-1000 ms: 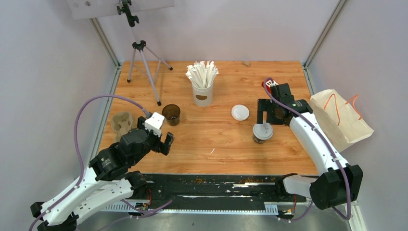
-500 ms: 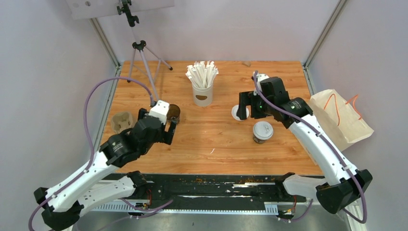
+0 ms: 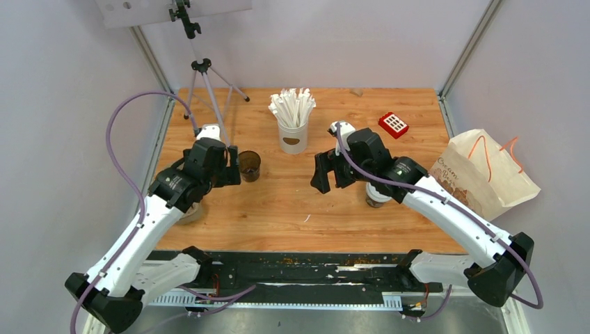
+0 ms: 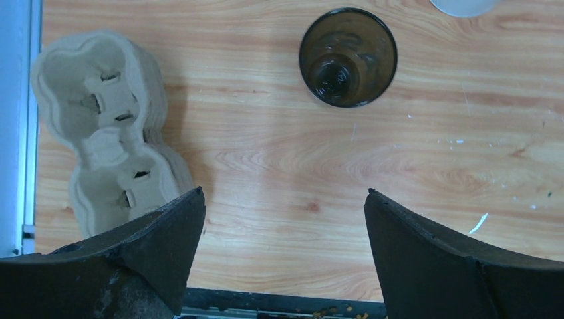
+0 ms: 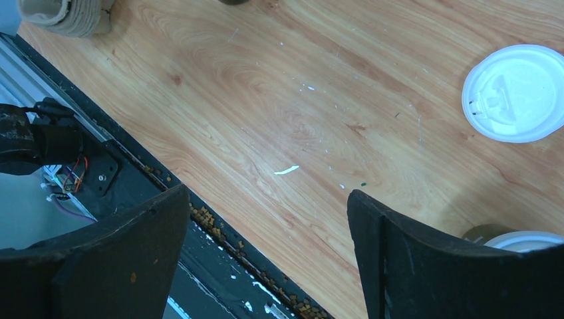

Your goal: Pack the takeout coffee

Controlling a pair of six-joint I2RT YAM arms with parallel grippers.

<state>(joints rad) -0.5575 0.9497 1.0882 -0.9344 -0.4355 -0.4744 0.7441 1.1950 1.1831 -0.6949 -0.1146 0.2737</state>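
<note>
a stick cup (image 3: pixel 293 133) stands upright. tripod (image 3: pixel 201 66) left of it; red block (image 3: pixel 394 124) and paper bag (image 3: pixel 487 177) to its right.

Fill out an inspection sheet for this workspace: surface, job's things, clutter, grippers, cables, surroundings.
Surface: wooden table, with a white scrap and specks; crumbs along the black front strip.
Job's things: open cup, no lid on; loose lid flat on the table; lidded cup partly hidden under the right arm; carrier, both wells empty.
Clutter: cup of sticks; red block.
Grippers: left gripper open, empty; right gripper open, empty.
Cables: left cable and right cable, purple, loop off the arms.
Surroundings: tripod back left; paper bag past the right edge.
</note>
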